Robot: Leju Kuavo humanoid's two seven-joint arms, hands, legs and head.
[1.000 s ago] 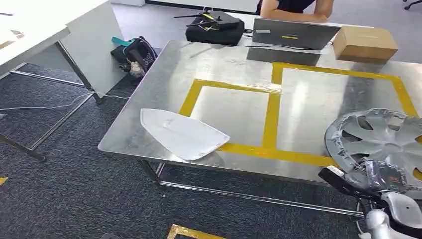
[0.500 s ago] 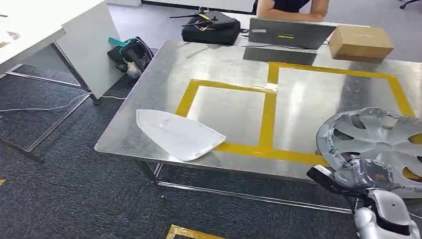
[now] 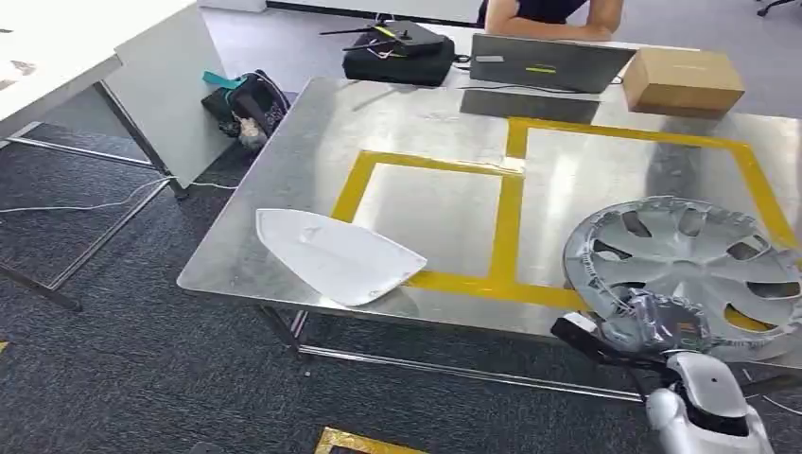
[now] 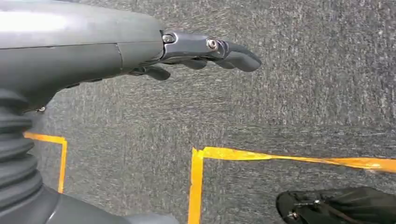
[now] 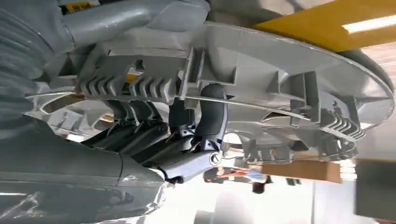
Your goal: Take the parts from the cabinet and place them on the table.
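A silver hubcap (image 3: 695, 270) hangs over the near right part of the steel table (image 3: 426, 123), above the yellow tape. My right hand (image 3: 657, 326) grips its near rim from above. In the right wrist view the dark fingers (image 5: 210, 114) hook over the ribbed upper side of the hubcap (image 5: 280, 79). A white curved panel (image 3: 336, 255) lies flat at the table's near left corner. My left hand (image 4: 205, 51) hangs above grey carpet, fingers loosely extended, holding nothing.
At the table's far edge stand a laptop (image 3: 549, 64), a cardboard box (image 3: 683, 80) and a black bag (image 3: 397, 49), with a person seated behind. A white desk (image 3: 85, 57) stands left. Yellow floor tape (image 4: 196, 186) marks the carpet.
My right hand has carried the hubcap leftward and farther over the table. The camera has shifted slightly, so the whole scene sits a bit lower left.
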